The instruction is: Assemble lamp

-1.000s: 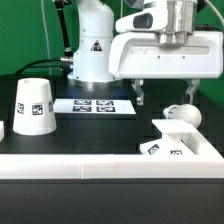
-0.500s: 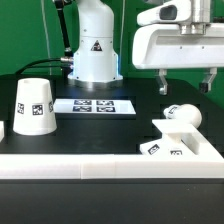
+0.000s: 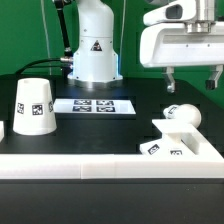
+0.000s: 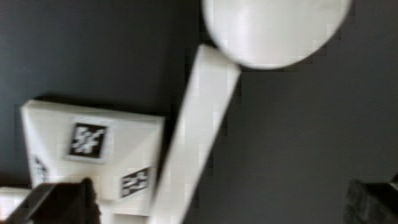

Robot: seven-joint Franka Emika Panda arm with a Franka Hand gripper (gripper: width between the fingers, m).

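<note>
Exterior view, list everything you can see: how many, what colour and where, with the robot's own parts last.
shade: one, white with a black-and-white tag, standing wide end down at the exterior view's left
marker board: one, white with black tags, flat on the table mid-scene
bulb: one, white, round head showing, at the exterior view's right
base: one, white with tags, in front of the bulb, near the border wall
border wall: one, white, running along the front
table: one, black
arm: one, white, behind the marker board
gripper: one, open and empty, hanging above the bulb
</note>
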